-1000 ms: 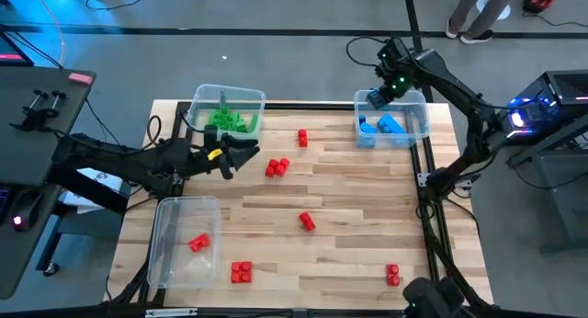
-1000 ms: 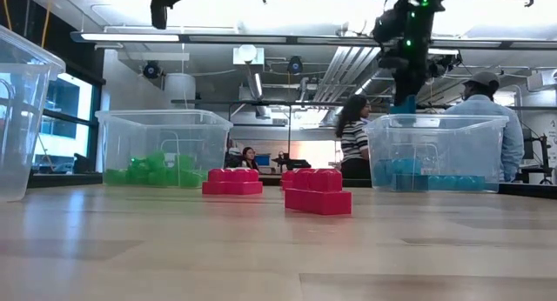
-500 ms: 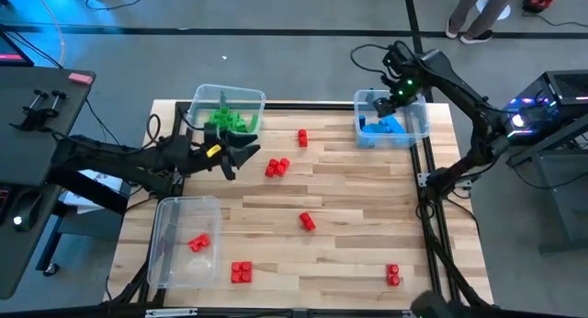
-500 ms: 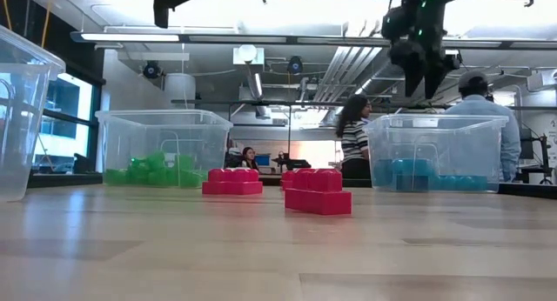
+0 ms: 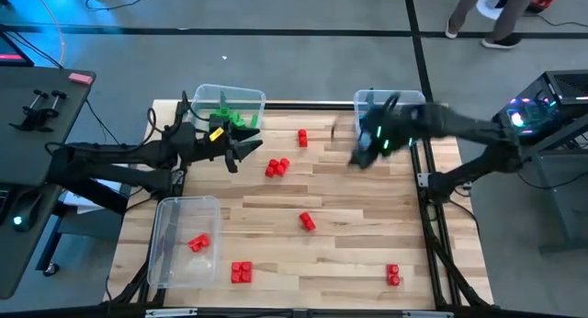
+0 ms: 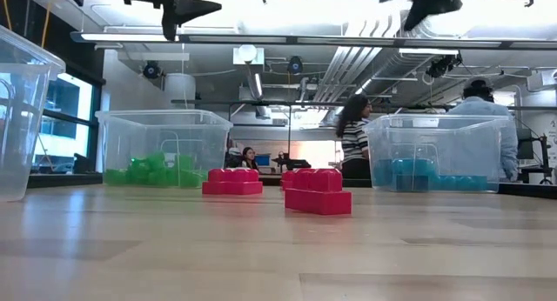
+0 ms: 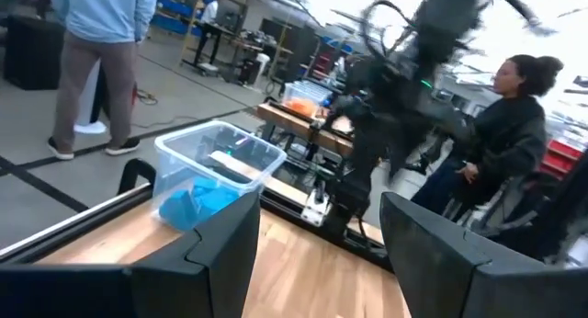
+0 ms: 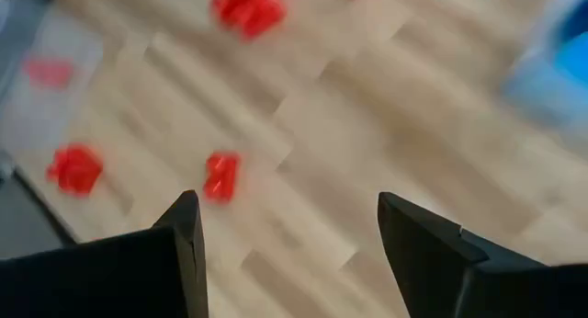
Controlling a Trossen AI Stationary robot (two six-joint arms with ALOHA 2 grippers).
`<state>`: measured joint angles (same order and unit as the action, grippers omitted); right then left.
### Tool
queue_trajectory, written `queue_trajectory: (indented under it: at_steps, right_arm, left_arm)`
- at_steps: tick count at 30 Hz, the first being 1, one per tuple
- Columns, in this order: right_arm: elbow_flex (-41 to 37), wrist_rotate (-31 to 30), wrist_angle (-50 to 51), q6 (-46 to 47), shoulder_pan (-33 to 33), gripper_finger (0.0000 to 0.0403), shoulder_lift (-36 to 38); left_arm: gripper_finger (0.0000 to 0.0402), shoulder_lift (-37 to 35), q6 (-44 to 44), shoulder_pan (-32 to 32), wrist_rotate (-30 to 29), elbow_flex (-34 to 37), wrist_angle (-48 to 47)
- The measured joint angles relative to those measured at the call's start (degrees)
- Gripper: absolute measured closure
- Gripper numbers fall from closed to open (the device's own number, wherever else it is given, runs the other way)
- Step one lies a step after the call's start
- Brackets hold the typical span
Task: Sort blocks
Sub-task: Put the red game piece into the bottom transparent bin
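The right hand (image 5: 360, 155), released and empty, has left the blue bin (image 5: 415, 105) for the tabletop's (image 5: 349, 226) middle.

Robotics lab, open industrial ceiling with ducts (image 6: 348, 70), workbenches (image 7: 303, 116), people (image 7: 514, 125) standing about, concrete floor (image 5: 276, 65)

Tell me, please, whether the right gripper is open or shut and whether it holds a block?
Open and empty: in its wrist view the right gripper has fingers spread wide, with only the table and a red block lying on it showing between them.
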<state>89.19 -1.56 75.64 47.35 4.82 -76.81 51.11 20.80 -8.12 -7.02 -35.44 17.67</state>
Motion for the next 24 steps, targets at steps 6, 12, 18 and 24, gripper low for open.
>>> queue_trajectory:
  at_steps: [6, 12, 18, 24]
  right_arm:
    - [0.0, 5.5, 9.45, 22.27, -21.0, 0.0204, -9.86]
    - [-0.02, 19.68, 11.12, 31.44, -34.97, 0.0204, -20.4]
    - [-8.81, 28.77, 1.14, 42.97, -44.95, 0.0204, -22.17]
    - [-27.18, 24.5, -22.77, 68.72, -51.43, 0.0204, -9.74]
  left_arm:
    - [0.0188, -0.01, 0.07, -2.43, 6.28, 0.0, -0.09]
    - [0.0188, 0.0, 0.09, -2.8, 7.56, 0.0, -0.1]
    - [0.0188, -0.02, 2.78, -2.8, 8.32, 0.0, -0.05]
    - [0.0188, -0.02, 3.93, -2.8, 8.35, 0.0, 0.17]
